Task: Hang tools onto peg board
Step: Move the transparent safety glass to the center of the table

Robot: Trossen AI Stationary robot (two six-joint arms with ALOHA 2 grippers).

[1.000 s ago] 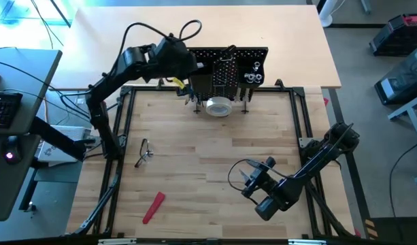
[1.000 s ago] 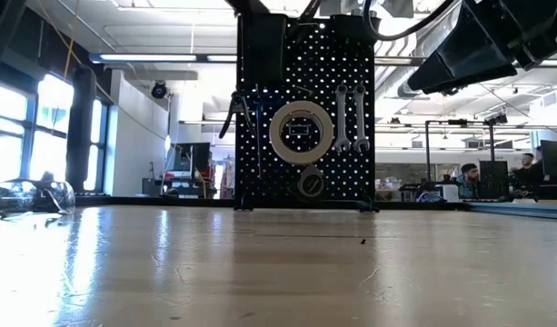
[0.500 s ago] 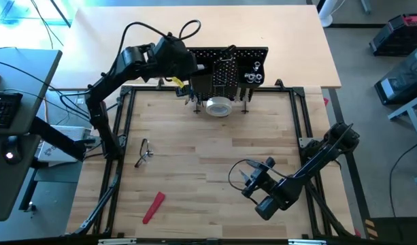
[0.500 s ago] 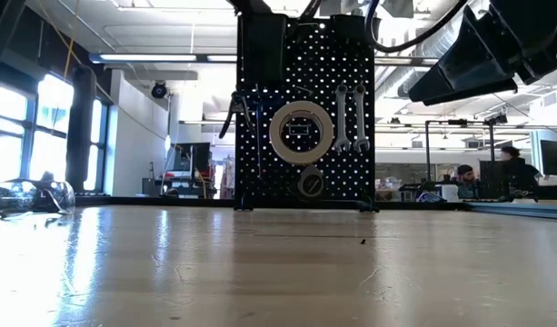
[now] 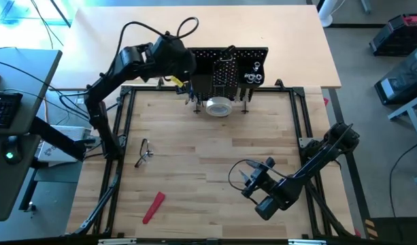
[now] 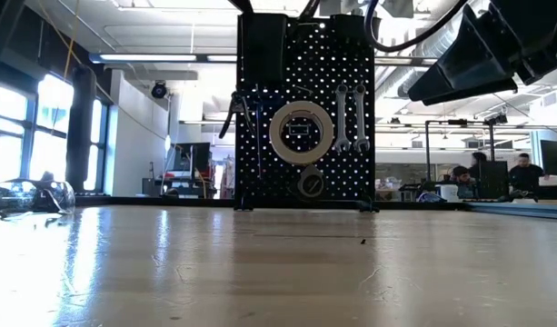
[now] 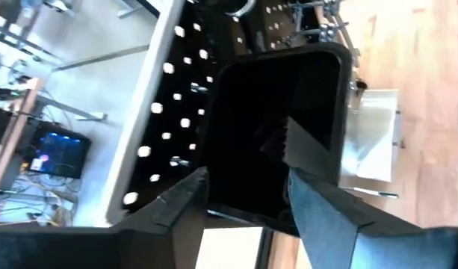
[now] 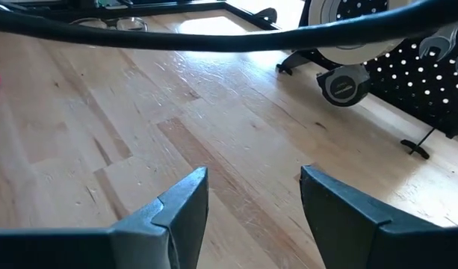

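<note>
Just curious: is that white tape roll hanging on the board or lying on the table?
Hanging: the tape roll sits mid-board, clear of the table.

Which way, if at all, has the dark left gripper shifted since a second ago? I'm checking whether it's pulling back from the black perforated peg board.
No clear shift. In the high view the left gripper sits at the peg board's left end, as before; only its fingers have opened.

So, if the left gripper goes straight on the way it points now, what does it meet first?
Most likely the inside of the black plastic bin on the black perforated peg board. The open left gripper points into its mouth; how deep it is cannot be told.
</note>
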